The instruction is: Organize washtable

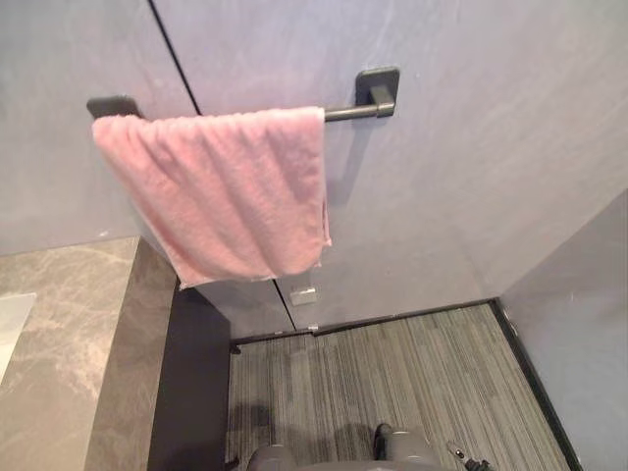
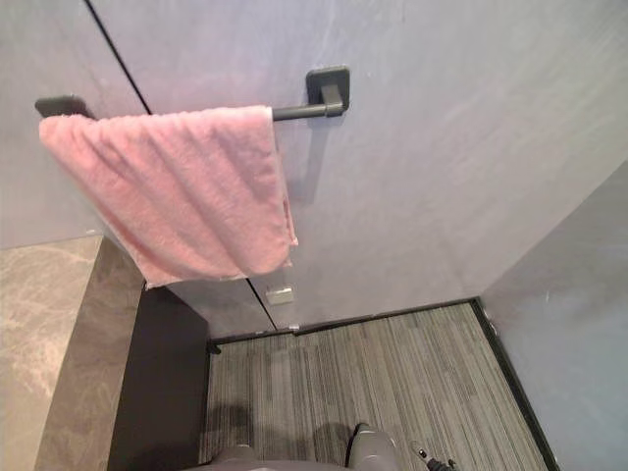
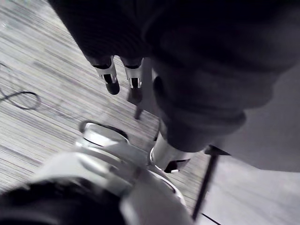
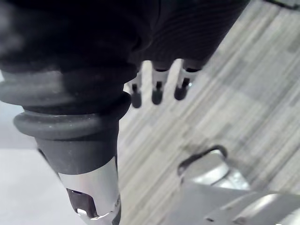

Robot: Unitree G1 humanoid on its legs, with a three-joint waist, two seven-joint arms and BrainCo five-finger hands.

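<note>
Left hand (image 3: 111, 76) and right hand (image 4: 157, 90) both slack-fingered, empty, low over floor (image 1: 422, 378); risk of yanking skewed pink towel (image 1: 226, 191) off towel bar (image 1: 351, 112) by lopsided one-corner pull.

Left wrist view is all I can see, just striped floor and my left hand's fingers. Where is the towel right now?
Observer: The pink towel hangs draped over the dark wall bar, straight ahead in the head views.
Operator: Is the right hand holding anything?
Observer: No. The right hand hangs over the striped floor with straight fingers, empty.
Operator: And where's the washtable?
Observer: A grey stone counter sits at the lower left of the head views, below the towel's left end.
</note>
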